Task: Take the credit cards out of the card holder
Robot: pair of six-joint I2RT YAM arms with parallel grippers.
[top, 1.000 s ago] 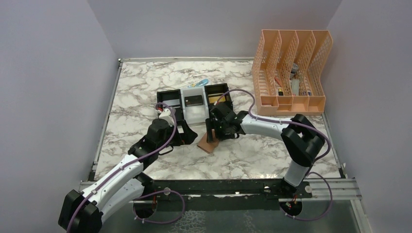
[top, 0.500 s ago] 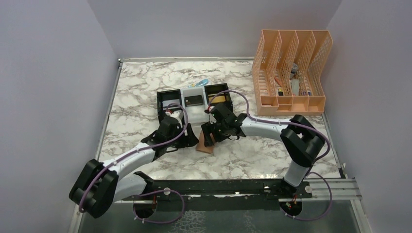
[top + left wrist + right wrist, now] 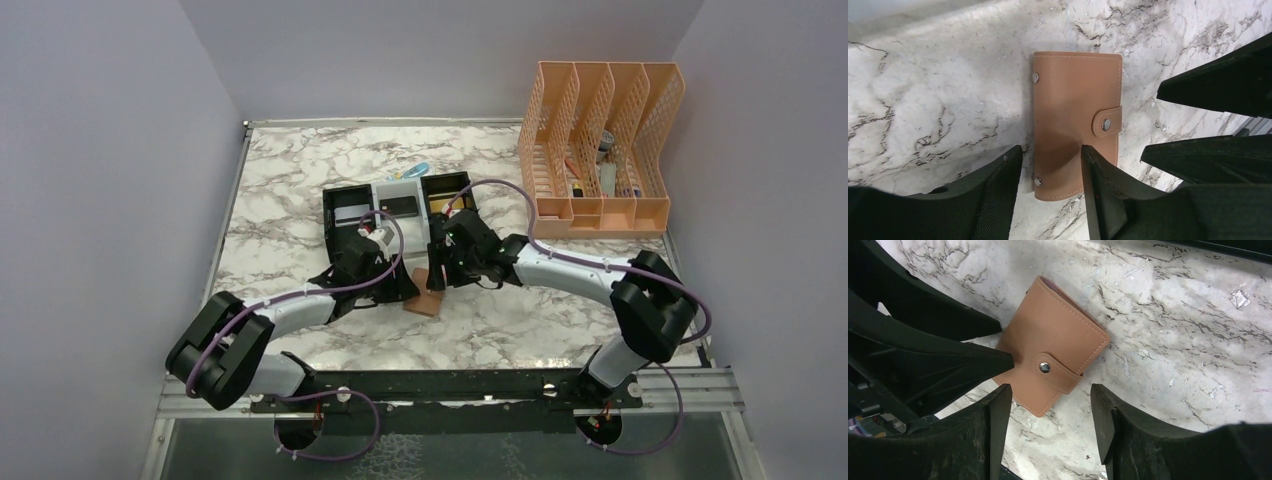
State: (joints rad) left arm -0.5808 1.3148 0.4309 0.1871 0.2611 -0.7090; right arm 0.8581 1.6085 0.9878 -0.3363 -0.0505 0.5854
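Note:
The card holder (image 3: 426, 301) is a tan leather wallet lying flat on the marble, its snap tab fastened. It also shows in the left wrist view (image 3: 1075, 115) and the right wrist view (image 3: 1053, 342). My left gripper (image 3: 402, 287) is open, and its fingers straddle the wallet's near-left corner (image 3: 1050, 162). My right gripper (image 3: 437, 277) is open just above the wallet's tab-side corner (image 3: 1048, 397). Each gripper's fingers show in the other's wrist view. A dark card (image 3: 400, 207) and a gold-orange card (image 3: 447, 204) lie in the tray. No card shows at the wallet.
A black-and-white three-compartment tray (image 3: 385, 238) stands just behind both grippers. A small blue item (image 3: 416, 170) lies behind it. A peach mesh file organiser (image 3: 600, 150) with a few items stands at the back right. Purple walls enclose the table.
My left arm has moved down, bringing its open gripper to the wallet's left side. My right gripper has risen slightly. The wallet has stayed shut on the table.

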